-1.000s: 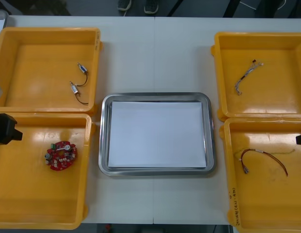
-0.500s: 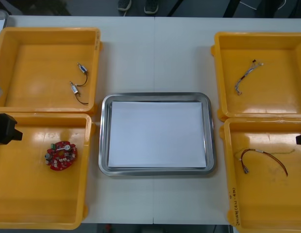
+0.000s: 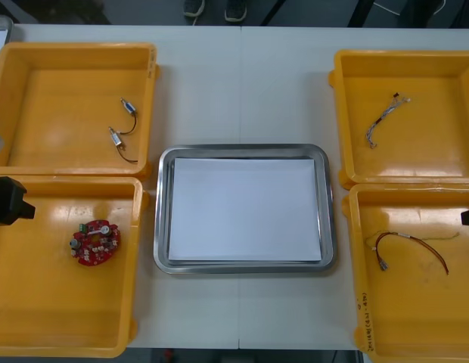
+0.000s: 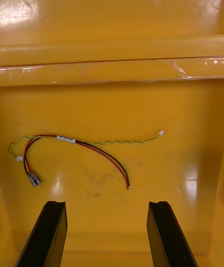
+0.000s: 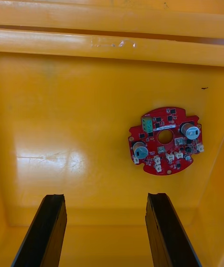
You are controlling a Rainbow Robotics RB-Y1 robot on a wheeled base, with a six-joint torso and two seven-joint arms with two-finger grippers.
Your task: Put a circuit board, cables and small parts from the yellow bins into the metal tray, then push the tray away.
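Spread wide with nothing between them, the fingers of my left gripper (image 5: 105, 197) hang over the near left bin (image 3: 38, 318). My right gripper (image 4: 107, 204) is just as open above the near right bin (image 3: 416, 325). Set against a second ago, nothing has shifted: both arms sit at the same side edges of the table (image 3: 242, 83), and every item lies where it did.

That table is pale, with a thin seam running down its middle, and a strip of dark floor (image 3: 128, 11) shows beyond its far edge. The metal tray (image 3: 163, 219) sits between the bins, with a shiny rim, a white inside and nothing in it.

The circuit board (image 5: 165, 140) lies flat on the floor of the near left bin, ahead of my left fingers and off toward one of them. It is round and red with a hole in the centre, two silver cylinders, a green block and small white connectors.

The red and yellow cable (image 4: 77, 148) lies loosely curved ahead of my right fingers. In the far right bin (image 3: 431, 151) rests a blue and white cable (image 3: 382, 119). In the far left bin (image 3: 53, 113) lie two small metal parts (image 3: 113, 136) with thin dark leads.
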